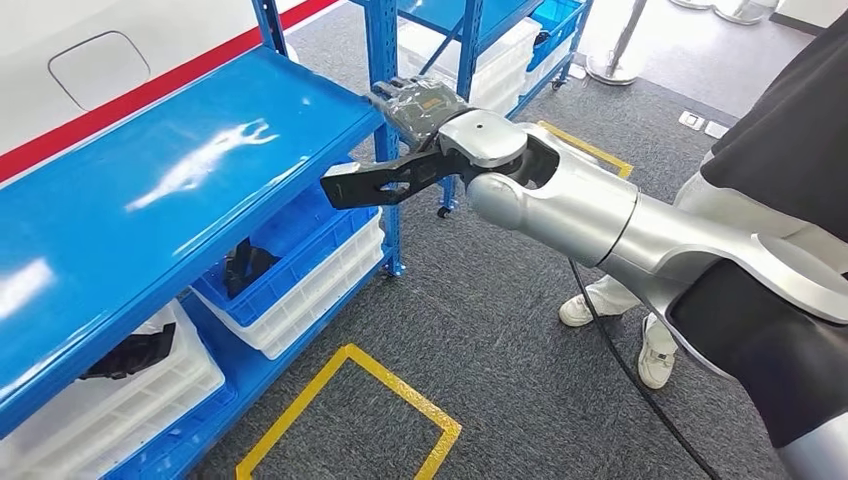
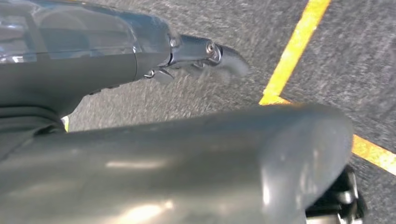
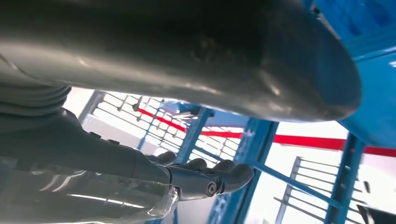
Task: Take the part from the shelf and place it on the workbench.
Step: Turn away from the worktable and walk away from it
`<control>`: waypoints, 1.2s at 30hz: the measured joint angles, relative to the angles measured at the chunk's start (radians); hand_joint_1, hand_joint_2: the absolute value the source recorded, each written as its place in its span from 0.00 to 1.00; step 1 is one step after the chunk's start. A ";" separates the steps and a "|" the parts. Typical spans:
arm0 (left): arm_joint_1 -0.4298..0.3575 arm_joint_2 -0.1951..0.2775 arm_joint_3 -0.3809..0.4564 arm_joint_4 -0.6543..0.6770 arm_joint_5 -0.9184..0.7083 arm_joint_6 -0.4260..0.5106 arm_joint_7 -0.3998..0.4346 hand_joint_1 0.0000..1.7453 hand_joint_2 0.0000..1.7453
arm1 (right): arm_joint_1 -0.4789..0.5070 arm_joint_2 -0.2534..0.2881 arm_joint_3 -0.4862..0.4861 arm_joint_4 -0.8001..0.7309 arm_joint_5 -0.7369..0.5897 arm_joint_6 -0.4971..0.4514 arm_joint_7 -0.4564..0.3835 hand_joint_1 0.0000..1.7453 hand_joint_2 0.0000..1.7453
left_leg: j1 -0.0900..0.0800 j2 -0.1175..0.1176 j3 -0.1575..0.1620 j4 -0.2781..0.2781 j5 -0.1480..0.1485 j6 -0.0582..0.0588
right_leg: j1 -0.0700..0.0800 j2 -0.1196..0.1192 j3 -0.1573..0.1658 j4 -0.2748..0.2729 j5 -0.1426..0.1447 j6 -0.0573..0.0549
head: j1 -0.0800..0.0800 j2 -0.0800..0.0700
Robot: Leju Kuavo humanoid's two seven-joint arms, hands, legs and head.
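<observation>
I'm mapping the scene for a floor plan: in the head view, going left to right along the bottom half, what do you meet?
White bin holding a black part → blue bin → yellow floor marking → person's white shoes.
</observation>
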 joint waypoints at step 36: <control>0.002 0.005 0.000 0.001 0.008 -0.001 0.007 0.00 0.00 | -0.003 0.015 0.008 -0.010 0.011 0.002 -0.009 0.00 0.00 | 0.014 0.107 -0.093 0.234 -0.124 -0.030 | -0.011 -0.071 -0.005 -0.011 0.015 0.000 | -0.023 0.000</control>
